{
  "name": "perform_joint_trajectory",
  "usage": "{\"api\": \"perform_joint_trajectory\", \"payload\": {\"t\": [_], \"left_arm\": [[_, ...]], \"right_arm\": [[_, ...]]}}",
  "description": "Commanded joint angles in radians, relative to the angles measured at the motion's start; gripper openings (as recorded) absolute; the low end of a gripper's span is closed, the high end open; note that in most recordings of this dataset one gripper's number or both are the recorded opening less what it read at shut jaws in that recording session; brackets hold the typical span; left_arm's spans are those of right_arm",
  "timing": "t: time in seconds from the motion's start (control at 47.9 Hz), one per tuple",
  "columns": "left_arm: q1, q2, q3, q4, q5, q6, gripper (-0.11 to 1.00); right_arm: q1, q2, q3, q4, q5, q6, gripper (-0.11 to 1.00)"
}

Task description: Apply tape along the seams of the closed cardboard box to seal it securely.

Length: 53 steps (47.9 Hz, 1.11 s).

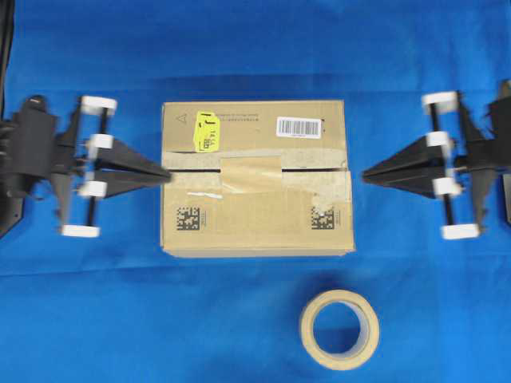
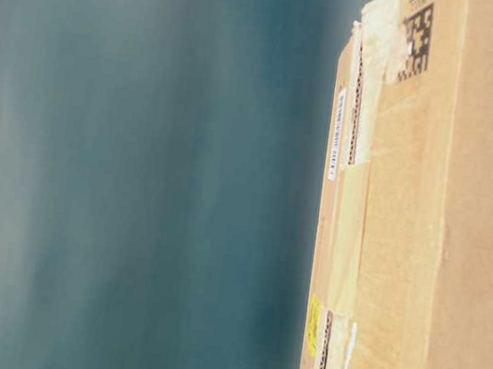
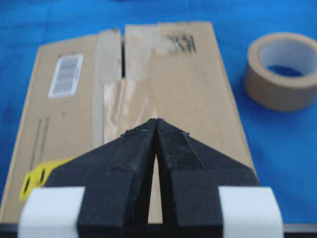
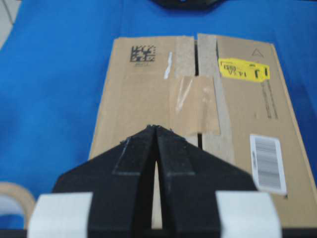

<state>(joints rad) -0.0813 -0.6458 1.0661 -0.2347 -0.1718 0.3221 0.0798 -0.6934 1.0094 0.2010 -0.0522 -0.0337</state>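
Observation:
The cardboard box lies flat in the middle of the blue cloth, flaps closed, with a yellow sticker and a barcode label on top. Its seam runs left to right as a dark slit edged by pale old tape. A tan piece of tape lies stuck across the seam's middle, also seen from the wrists. My left gripper is shut and empty at the box's left edge. My right gripper is shut and empty just off the right edge.
A beige tape roll lies flat on the cloth in front of the box, toward the right. Blue cloth covers the table all round. The table-level view shows only the box turned sideways, close up.

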Motion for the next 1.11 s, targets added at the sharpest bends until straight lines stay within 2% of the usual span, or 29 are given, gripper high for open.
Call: {"api": "perform_joint_trajectory", "payload": {"t": [0.0, 0.251, 0.459, 0.668, 1.086], "left_arm": [[0.002, -0.084, 0.018, -0.002, 0.035, -0.002, 0.0], [0.002, -0.287, 0.137, -0.002, 0.101, -0.002, 0.0], [0.002, -0.413, 0.216, -0.002, 0.161, -0.002, 0.0], [0.002, -0.454, 0.259, -0.002, 0.196, -0.003, 0.0], [0.002, -0.454, 0.265, -0.002, 0.196, -0.003, 0.0]], "right_arm": [[-0.002, -0.086, 0.018, -0.002, 0.052, -0.002, 0.0], [-0.003, -0.255, 0.11, -0.002, 0.161, 0.003, 0.0], [-0.021, -0.279, 0.172, 0.002, 0.183, 0.011, 0.0], [-0.037, -0.244, 0.23, 0.008, 0.13, 0.015, 0.0], [-0.037, -0.213, 0.236, 0.008, 0.107, 0.015, 0.0]]}}
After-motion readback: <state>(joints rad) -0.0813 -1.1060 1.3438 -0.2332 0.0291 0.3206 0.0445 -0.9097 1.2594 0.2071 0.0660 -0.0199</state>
